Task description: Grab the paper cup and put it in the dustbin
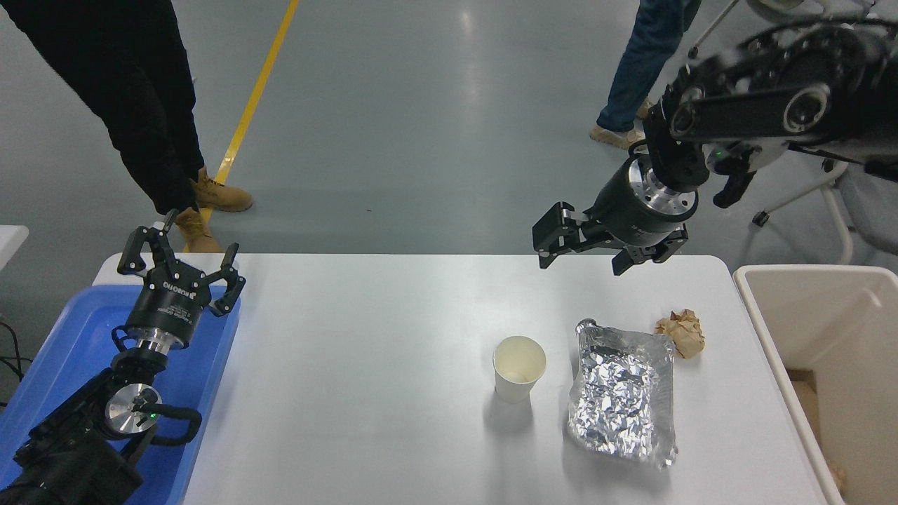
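My left gripper (pixel 181 256) is sitting parked over the blue tray (pixel 63 344), fingers spread. The paper cup (pixel 519 369) is standing upright on the white table (pixel 365 393), just left of the foil tray (pixel 623 393). My right gripper (pixel 584 254) is hanging above the table's far edge, jaws apart, gripping nothing. The dustbin (pixel 835 330) is standing beside the table's right end.

workshop/lab floor | grey floor, yellow line (pixel 254 98) | white table (pixel 365 393)
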`<action>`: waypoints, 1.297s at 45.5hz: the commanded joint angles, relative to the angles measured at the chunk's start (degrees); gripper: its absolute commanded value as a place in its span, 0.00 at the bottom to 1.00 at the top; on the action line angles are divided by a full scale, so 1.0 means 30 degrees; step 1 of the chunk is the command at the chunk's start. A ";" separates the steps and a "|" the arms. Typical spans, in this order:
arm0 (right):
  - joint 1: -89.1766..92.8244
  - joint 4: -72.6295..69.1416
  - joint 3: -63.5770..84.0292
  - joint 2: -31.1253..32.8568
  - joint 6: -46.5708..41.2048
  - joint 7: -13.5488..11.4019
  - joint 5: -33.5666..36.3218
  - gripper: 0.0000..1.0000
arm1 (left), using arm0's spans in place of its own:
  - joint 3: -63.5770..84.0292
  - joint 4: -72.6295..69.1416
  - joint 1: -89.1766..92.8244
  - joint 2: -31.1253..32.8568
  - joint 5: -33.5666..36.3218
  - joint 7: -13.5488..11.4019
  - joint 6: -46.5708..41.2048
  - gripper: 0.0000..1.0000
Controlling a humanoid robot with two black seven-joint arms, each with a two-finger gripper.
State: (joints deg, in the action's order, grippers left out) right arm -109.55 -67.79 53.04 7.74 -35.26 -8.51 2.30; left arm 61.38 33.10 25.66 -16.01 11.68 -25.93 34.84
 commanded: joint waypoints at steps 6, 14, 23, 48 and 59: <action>0.5371 0.3845 -0.1624 -0.2286 0.0181 0.0024 -0.0588 1.00 | 0.0018 -0.0019 0.0000 0.0005 0.0003 0.0000 0.0019 0.98; 0.7598 0.6101 -0.1888 -0.2580 0.0211 0.0024 -0.1204 1.00 | -0.0011 0.0010 0.0000 0.0005 0.0003 0.0000 -0.0010 0.98; 0.8713 0.7303 -0.1888 -0.2580 0.0211 0.0024 -0.1644 1.00 | 0.0018 -0.0019 0.0000 -0.0024 0.0003 0.0000 -0.0010 0.99; 1.0295 0.8271 -0.1888 -0.2580 0.1762 0.0053 -0.2492 0.94 | 0.0018 0.0010 0.0000 0.0005 0.0003 0.0000 -0.0010 0.98; 1.0676 0.8067 -0.1888 -0.2580 0.2789 0.0082 -0.4778 0.40 | 0.0018 0.0010 0.0000 0.0005 0.0003 0.0000 -0.0010 0.98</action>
State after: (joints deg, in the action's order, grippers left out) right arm -78.91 -43.62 47.39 0.02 -29.36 -8.32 -7.01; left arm 61.44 33.08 25.67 -16.01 11.70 -25.93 34.82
